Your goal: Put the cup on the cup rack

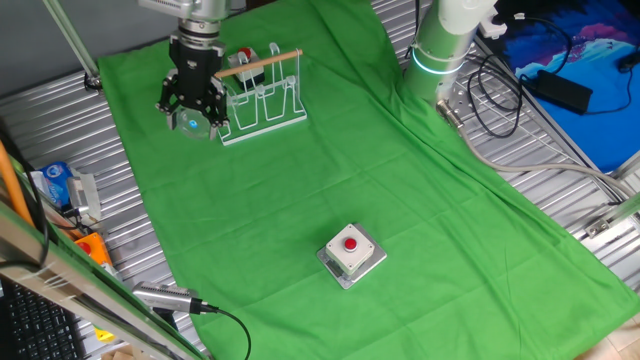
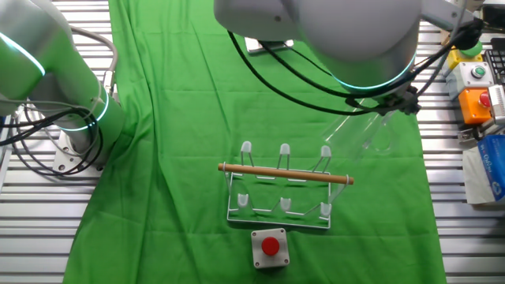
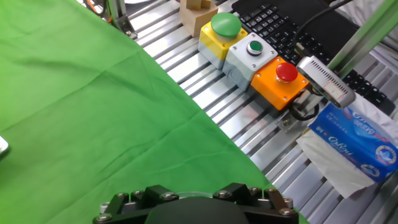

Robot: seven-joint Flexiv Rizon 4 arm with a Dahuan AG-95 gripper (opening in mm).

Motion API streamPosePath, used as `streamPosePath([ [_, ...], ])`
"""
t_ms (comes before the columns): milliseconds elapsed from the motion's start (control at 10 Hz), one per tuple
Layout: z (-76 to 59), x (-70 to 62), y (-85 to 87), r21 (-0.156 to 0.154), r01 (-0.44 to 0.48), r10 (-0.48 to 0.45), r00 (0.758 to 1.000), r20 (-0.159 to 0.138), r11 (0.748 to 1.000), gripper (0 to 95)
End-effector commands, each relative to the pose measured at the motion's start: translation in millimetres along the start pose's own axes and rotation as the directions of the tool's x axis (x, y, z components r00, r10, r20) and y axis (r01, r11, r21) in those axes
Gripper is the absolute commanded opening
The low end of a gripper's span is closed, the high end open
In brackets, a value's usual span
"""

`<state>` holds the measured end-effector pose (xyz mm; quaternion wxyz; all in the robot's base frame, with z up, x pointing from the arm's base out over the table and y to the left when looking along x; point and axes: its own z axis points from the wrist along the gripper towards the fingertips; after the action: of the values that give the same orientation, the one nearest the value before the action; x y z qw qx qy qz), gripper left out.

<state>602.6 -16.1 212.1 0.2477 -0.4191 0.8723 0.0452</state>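
- Hand view hides my fingertips; only the gripper's (image 3: pixel 193 202) dark base shows at the bottom edge.
- I see the cup (image 2: pixel 364 134) faintly in the other fixed view, tilted, held between the fingers, right of centre, above and right of the cup rack (image 2: pixel 284 189).
- Green cloth (image 1: pixel 330 180) covers a ribbed metal table (image 3: pixel 249 118).
- Grey button box (image 1: pixel 351 254) sits lower centre, well apart.
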Motion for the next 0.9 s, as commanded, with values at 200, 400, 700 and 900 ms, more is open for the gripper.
streamPosePath([
  [200,0.1,2.2,1.9,0.001,0.003,-0.003,1.0,0.007,1.0,0.0],
  [400,1.0,6.8,3.1,0.002,0.005,-0.005,1.0,0.011,1.0,0.0],
  [700,2.0,11.0,4.1,0.002,-0.004,0.004,0.999,0.034,1.0,0.0],
  [900,4.1,12.2,5.4,0.011,-0.009,0.008,0.998,0.06,1.0,0.0],
])
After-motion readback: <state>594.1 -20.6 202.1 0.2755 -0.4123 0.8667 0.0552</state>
